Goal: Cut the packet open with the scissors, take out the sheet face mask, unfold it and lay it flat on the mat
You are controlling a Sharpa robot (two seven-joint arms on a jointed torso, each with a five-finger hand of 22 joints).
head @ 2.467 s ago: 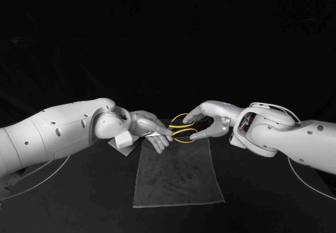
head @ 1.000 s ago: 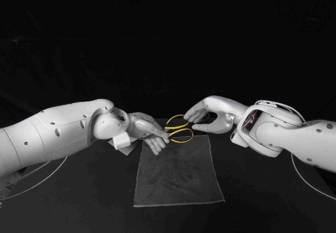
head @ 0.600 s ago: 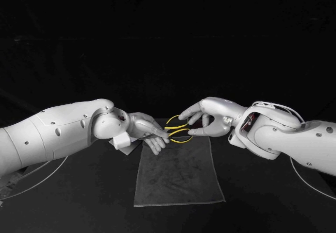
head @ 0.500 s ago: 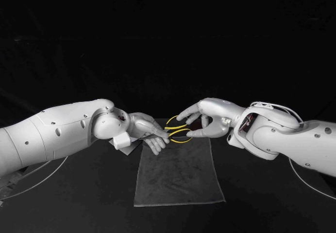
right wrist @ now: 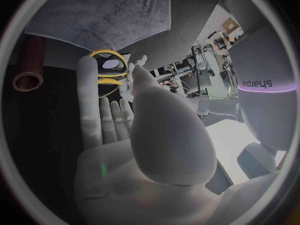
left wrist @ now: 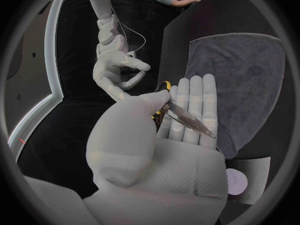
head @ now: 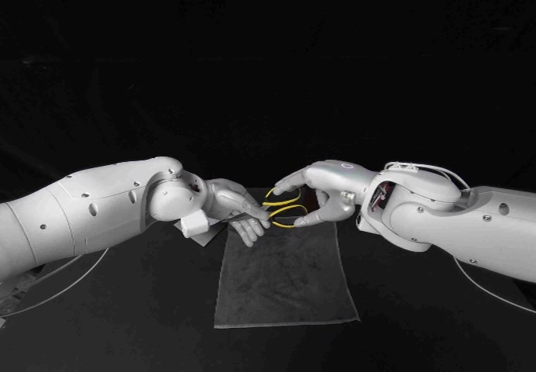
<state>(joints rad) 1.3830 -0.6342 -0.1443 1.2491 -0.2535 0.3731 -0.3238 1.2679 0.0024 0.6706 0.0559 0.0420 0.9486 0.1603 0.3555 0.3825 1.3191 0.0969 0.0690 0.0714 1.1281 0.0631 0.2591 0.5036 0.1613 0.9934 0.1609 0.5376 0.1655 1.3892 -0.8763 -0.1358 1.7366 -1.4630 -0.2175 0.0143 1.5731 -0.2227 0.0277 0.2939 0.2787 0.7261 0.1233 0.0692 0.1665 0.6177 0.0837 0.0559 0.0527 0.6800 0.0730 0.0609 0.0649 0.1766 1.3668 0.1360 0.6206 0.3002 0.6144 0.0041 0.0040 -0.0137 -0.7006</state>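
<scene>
The left hand (head: 229, 205) pinches the scissors (head: 286, 210) by the blades at the mat's (head: 285, 279) 12 o'clock edge, loops offered toward 3 o'clock for the right hand's (head: 321, 198) spread fingers (packet (head: 201, 226) at 10 o'clock).

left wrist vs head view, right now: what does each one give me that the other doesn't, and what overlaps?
Left wrist view: the scissors' blades lying across the left hand's fingers, thumb pressed on top; a round mark on the packet.
Head view: both yellow handle loops with the right hand's fingers at them, though I cannot tell whether it grips them; the mat's whole outline.
Both: the two hands, the scissors between them, the mat, the packet by the left wrist.
</scene>
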